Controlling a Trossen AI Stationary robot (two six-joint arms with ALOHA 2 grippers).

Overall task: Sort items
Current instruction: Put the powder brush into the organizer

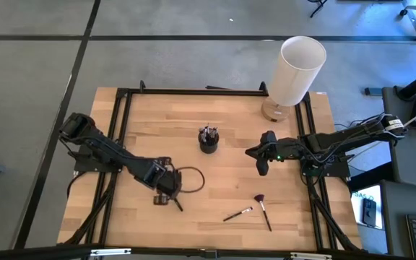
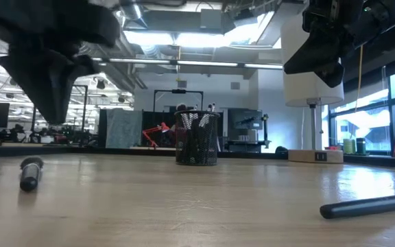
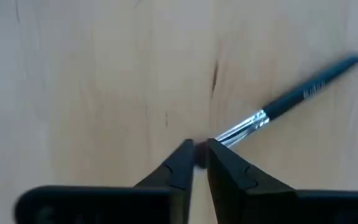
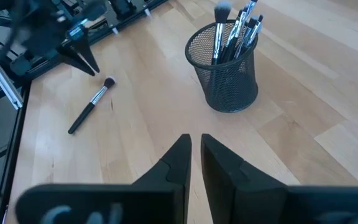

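Hovering low over the wooden table [image 1: 215, 209], well to the left of the black mesh cup [image 1: 208, 140] and nearer the front edge, the left gripper [image 1: 166, 193] points down at a black-handled brush [image 3: 284, 102] lying flat on the boards. In the left wrist view its two fingers [image 3: 180, 167] stand nearly together with only a narrow slit between them, their tips right at the brush's head end, the silver ferrule and handle running away from them; whether they actually pinch the bristles cannot be told. The mesh cup stands upright near the table's middle with several brushes [image 4: 235, 31] bunched inside, heads up. Right of the cup and somewhat nearer the front, the right gripper [image 1: 263, 167] hangs above the table, its fingers drawn close with a thin gap and nothing between them. Further toward the front, right of the cup, two more brushes lie loose: a dark-handled one [image 1: 237, 214] and, just beside it, a fan-headed brush [image 1: 263, 210] with a reddish-purple tip. Behind and right of the cup stands a tall white cylinder [image 1: 295, 71] at the table's rear corner.
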